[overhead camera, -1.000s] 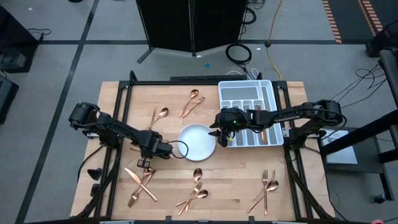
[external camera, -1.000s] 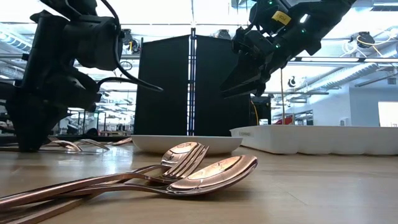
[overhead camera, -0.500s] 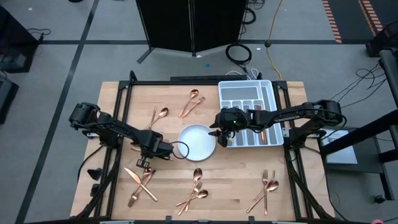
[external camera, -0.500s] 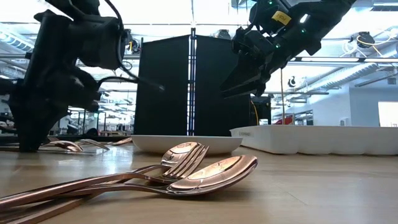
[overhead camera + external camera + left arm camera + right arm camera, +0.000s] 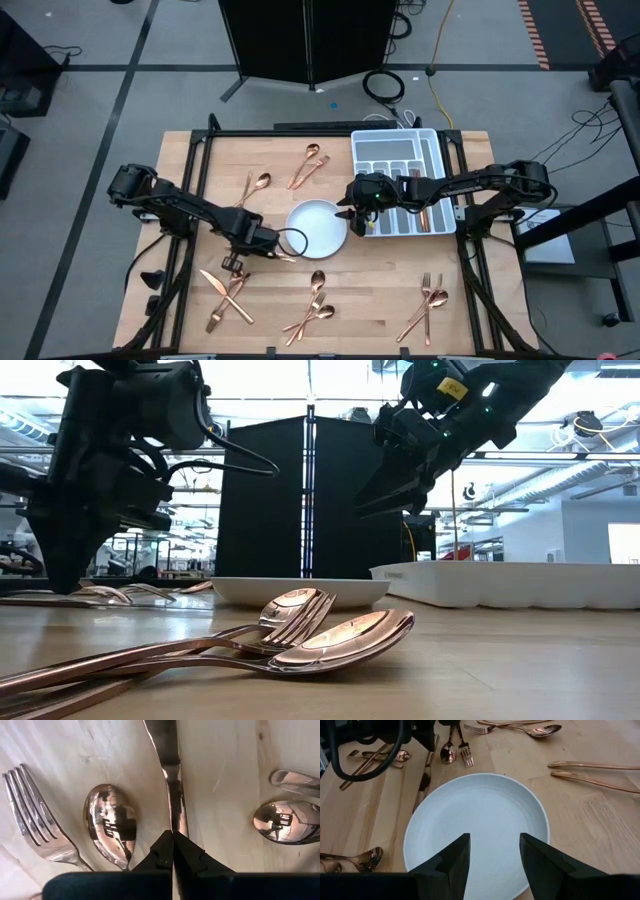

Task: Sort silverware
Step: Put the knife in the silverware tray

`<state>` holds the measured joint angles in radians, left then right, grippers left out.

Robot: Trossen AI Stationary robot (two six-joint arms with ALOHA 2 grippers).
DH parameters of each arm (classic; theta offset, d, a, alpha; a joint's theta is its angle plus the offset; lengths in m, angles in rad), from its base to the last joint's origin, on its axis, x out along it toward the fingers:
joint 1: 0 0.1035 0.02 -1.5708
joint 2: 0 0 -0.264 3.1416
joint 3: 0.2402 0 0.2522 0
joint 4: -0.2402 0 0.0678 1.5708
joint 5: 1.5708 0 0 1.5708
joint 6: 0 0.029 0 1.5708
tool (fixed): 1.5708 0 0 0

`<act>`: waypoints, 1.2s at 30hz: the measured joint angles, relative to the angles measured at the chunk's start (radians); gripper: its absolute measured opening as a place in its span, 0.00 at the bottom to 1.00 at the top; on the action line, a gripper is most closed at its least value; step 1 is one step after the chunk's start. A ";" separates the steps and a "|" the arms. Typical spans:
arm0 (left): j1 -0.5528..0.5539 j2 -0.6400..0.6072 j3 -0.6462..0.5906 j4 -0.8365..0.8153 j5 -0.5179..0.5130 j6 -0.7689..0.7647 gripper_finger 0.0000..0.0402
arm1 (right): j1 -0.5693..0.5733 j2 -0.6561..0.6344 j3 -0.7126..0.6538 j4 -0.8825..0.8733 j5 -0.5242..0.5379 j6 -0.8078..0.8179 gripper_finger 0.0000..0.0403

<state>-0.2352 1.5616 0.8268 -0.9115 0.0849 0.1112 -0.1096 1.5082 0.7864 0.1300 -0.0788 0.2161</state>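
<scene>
Copper silverware lies in groups on the wooden table: crossed knives and a fork point(image 5: 226, 298) near-left, spoons and a fork point(image 5: 316, 304) near-middle, forks point(image 5: 428, 306) near-right, and pieces point(image 5: 310, 166) at the far side. My left gripper point(image 5: 234, 263) stands left of the round white plate point(image 5: 316, 228), shut and empty just above a knife point(image 5: 168, 765). A fork point(image 5: 35, 815) and a spoon point(image 5: 110, 827) lie beside that knife. My right gripper point(image 5: 492, 855) hovers open over the plate's right part, level with the white divided tray point(image 5: 400, 180). My left gripper holds its two shut, empty fingers above the knife's handle point(image 5: 177, 822), coming from above with the fingers pointing down. The knife runs on ahead of the fingertips, blade point(image 5: 161, 737) farthest away. My own fingers hide the handle's end. I cannot tell whether the knife is off the table.
The tray sits at the table's far right and holds a few copper pieces point(image 5: 428, 214). The plate lies in the middle between both arms. A black cable point(image 5: 290, 240) from my left arm loops over the plate's left edge. A spoon point(image 5: 258, 184) lies far-left.
My left gripper has risen a little off the table and its wrist has tipped, swinging the cable loop upward. My right arm has kept still.
</scene>
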 joint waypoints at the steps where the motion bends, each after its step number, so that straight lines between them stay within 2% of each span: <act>1: 0.000 0.000 0.001 -0.003 0.001 0.000 0.01 | 0.000 0.000 0.000 0.000 0.000 0.000 0.40; 8: 0.000 -0.002 0.002 -0.068 0.058 -0.075 0.04 | 0.000 0.000 0.000 0.000 0.000 -0.015 0.40; 17: -0.038 -0.002 -0.045 -0.109 0.075 -0.159 0.27 | 0.000 0.000 0.000 0.000 0.000 -0.027 0.40; 21: -0.056 -0.002 -0.051 -0.114 0.042 -0.158 0.33 | 0.000 0.000 0.000 -0.002 0.000 -0.029 0.40; 25: -0.063 -0.002 -0.051 -0.119 -0.012 -0.159 0.35 | 0.000 0.000 0.000 -0.002 0.000 -0.042 0.40; 36: -0.073 -0.003 -0.084 -0.105 -0.012 -0.176 0.35 | 0.000 0.000 0.000 -0.005 0.000 -0.045 0.40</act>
<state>-0.3079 1.5581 0.7425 -1.0165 0.0729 -0.0645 -0.1097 1.5082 0.7864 0.1246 -0.0784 0.1715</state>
